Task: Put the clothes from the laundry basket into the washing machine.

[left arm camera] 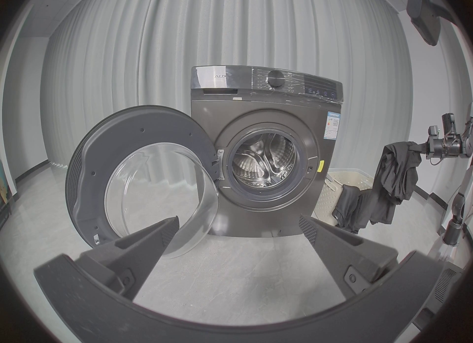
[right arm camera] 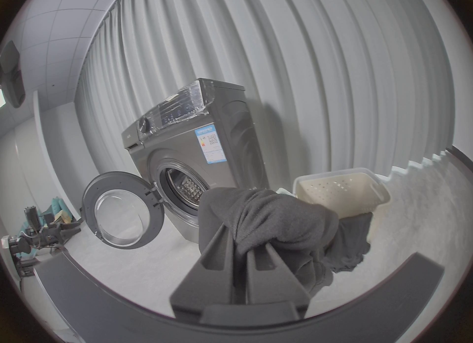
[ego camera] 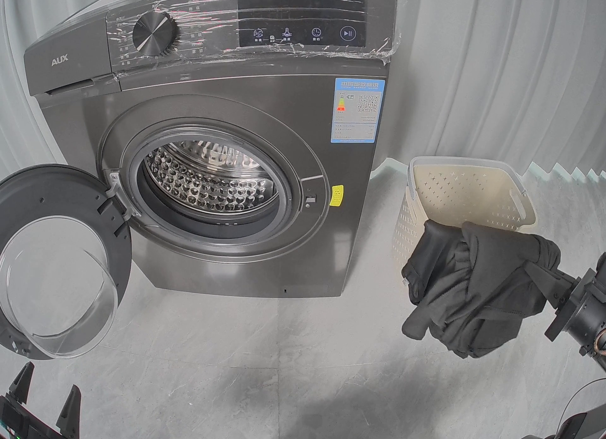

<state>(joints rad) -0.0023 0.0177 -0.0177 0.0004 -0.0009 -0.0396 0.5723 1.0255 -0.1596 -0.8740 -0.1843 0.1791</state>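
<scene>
The right claw (right arm camera: 240,240) has its tips buried in cloth, and its arm is cut off at the head view's right edge. The dark clothes (ego camera: 480,289) it pinches tight hang lower right and hide the laundry basket's (ego camera: 467,191) floor. Mid-frame, the washing machine (ego camera: 252,112) drum (ego camera: 208,175) shows bare metal. The left claw (ego camera: 50,382), in the bottom-left corner, is spread and touches nothing.

A washing machine (ego camera: 214,144) stands on the floor (ego camera: 252,345), its door (ego camera: 57,263) swung open to the left. A laundry basket (ego camera: 467,194) sits just right of it. Clothes (ego camera: 473,282) hang from the right gripper (right arm camera: 240,255), in front of the basket. The left gripper (ego camera: 50,380) sits low before the door.
</scene>
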